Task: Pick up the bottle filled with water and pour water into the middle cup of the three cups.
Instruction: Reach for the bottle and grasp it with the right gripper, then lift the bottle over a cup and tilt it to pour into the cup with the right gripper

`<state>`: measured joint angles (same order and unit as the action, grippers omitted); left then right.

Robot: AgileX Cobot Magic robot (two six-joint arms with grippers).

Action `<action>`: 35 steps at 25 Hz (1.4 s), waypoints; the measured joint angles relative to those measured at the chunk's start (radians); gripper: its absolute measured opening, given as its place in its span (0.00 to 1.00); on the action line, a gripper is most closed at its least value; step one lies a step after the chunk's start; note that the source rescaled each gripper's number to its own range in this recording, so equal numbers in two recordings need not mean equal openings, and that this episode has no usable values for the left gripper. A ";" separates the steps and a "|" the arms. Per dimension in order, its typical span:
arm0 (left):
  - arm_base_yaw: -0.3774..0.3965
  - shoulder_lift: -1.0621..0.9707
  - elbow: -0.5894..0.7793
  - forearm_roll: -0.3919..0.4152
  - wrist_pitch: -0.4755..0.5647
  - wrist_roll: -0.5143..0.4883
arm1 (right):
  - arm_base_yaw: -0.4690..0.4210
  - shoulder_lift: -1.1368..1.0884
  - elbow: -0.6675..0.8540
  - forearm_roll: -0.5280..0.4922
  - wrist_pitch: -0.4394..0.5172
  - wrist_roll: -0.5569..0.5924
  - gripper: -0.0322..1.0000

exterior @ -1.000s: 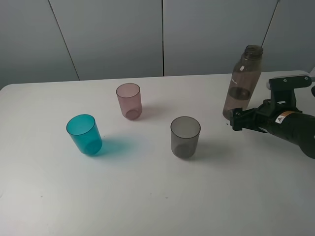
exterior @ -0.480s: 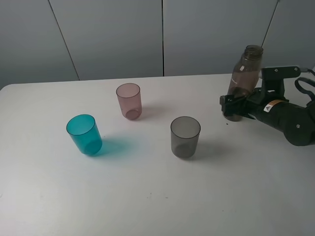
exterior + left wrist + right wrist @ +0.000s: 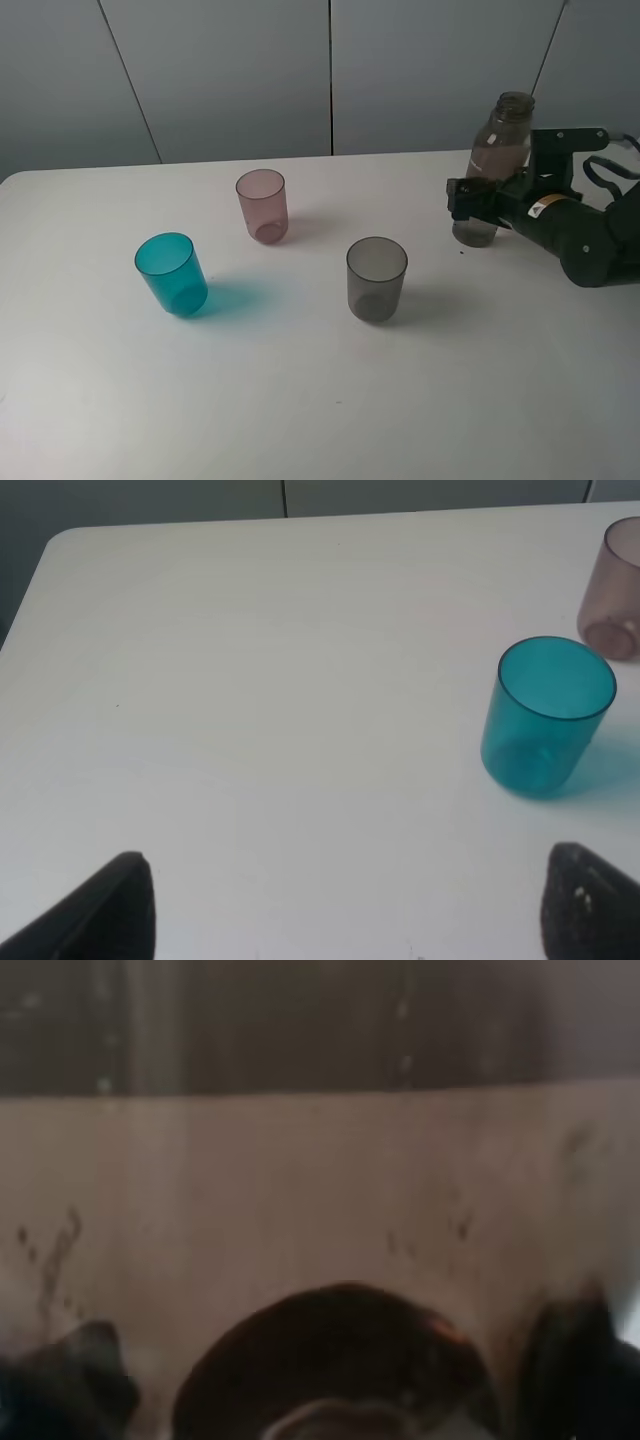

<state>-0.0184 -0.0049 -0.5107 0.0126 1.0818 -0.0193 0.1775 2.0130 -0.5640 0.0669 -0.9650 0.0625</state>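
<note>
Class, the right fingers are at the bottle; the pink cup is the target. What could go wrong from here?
The bottle is tall and uncapped, and the fingers of the right gripper straddle it below its middle, so it may tip or spill.
The grey cup stands near the way to the pink cup; the bottle might knock it, or water could land in it.

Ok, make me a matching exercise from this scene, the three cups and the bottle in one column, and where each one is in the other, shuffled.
Column one:
1. teal cup
2. pink cup
3. grey cup
4. bottle

Column two:
A. has the right gripper around it
B. farthest left of all four
C. rearmost of the three cups
D. the cup nearest the bottle

Pairs: 1-B, 2-C, 3-D, 4-A
</note>
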 joint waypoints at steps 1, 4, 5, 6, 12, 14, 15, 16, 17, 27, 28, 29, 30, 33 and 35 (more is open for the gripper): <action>0.000 0.000 0.000 0.000 0.000 0.000 | 0.000 0.004 -0.002 0.000 -0.022 0.000 1.00; 0.000 0.000 0.000 0.000 0.000 0.000 | 0.000 0.017 -0.002 0.000 -0.057 0.000 1.00; 0.000 0.000 0.000 0.000 0.000 0.000 | 0.000 0.023 -0.002 0.000 -0.068 0.000 1.00; 0.000 0.000 0.000 0.000 0.000 0.000 | 0.000 0.032 -0.004 0.000 -0.078 0.000 1.00; 0.000 0.000 0.000 0.000 0.000 0.000 | 0.000 0.060 -0.004 0.000 -0.131 0.002 1.00; 0.000 0.000 0.000 0.000 0.000 0.000 | 0.000 0.066 -0.004 0.000 -0.151 0.002 1.00; 0.000 0.000 0.000 0.000 0.000 0.000 | 0.000 0.072 -0.004 0.000 -0.158 0.002 1.00; 0.000 0.000 0.000 0.000 0.000 0.000 | 0.000 0.077 -0.006 0.000 -0.165 0.002 1.00; 0.000 0.000 0.000 0.000 0.000 0.000 | 0.000 0.084 -0.009 0.000 -0.168 0.002 1.00; 0.000 0.000 0.000 0.000 0.000 0.000 | 0.000 0.105 -0.030 -0.015 -0.195 0.002 1.00; 0.000 0.000 0.000 0.000 0.000 0.000 | 0.000 0.105 -0.031 -0.015 -0.197 0.002 1.00; 0.000 0.000 0.000 0.000 0.000 0.000 | 0.000 0.105 -0.031 -0.017 -0.197 0.002 0.97; 0.000 0.000 0.000 0.000 0.000 0.000 | 0.000 0.105 -0.031 -0.019 -0.197 0.002 0.87; 0.000 0.000 0.000 0.000 0.000 0.000 | 0.000 0.105 -0.031 -0.021 -0.197 -0.001 0.04; 0.000 0.000 0.000 0.000 0.000 0.000 | 0.000 0.105 -0.031 -0.021 -0.199 0.000 0.04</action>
<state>-0.0184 -0.0049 -0.5107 0.0126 1.0818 -0.0193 0.1775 2.1180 -0.5948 0.0458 -1.1641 0.0624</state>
